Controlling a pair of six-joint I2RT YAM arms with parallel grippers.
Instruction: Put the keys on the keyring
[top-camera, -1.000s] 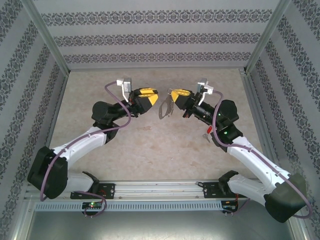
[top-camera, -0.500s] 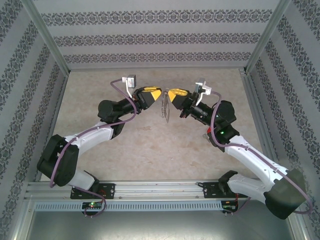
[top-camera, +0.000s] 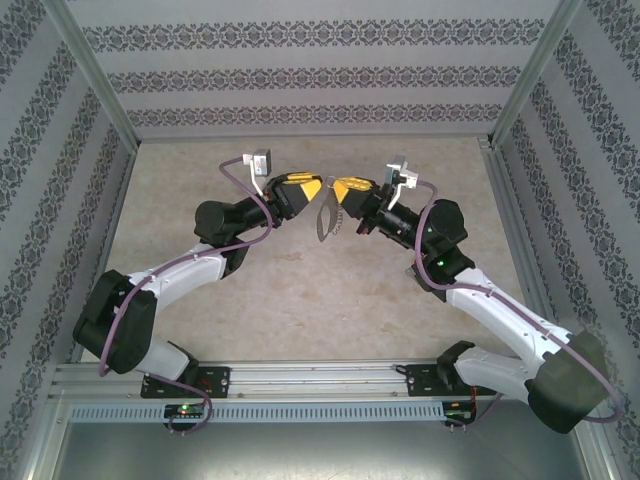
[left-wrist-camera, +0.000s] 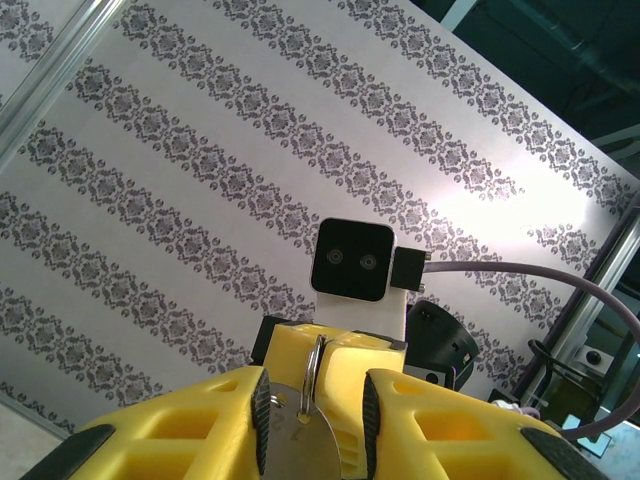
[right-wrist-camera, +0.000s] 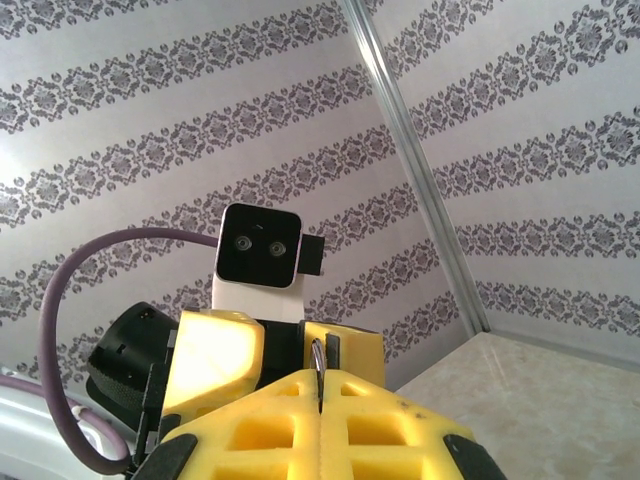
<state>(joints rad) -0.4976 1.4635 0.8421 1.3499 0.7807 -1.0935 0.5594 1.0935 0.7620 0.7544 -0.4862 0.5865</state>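
The grey metal keyring (top-camera: 325, 220) hangs in the air over the middle of the table, between the two yellow grippers. My right gripper (top-camera: 339, 189) is shut on its upper edge; in the right wrist view a thin ring edge (right-wrist-camera: 318, 352) pokes out of the shut right gripper (right-wrist-camera: 320, 388). My left gripper (top-camera: 317, 190) faces it from the left, tip to tip. In the left wrist view the left gripper (left-wrist-camera: 313, 405) stands open, with the keyring's flat plate (left-wrist-camera: 300, 445) and a ring (left-wrist-camera: 312, 372) in the gap. The key with the red tag is hidden.
Patterned walls (top-camera: 320, 75) and aluminium posts (top-camera: 95, 75) close in the beige table (top-camera: 300, 290) at the back and sides. The arms' base rail (top-camera: 320, 380) runs along the near edge. Bare tabletop lies below the grippers.
My left gripper has barely moved but has partly closed, its jaws now around the keyring. The right gripper shifted slightly left, still holding the keyring.
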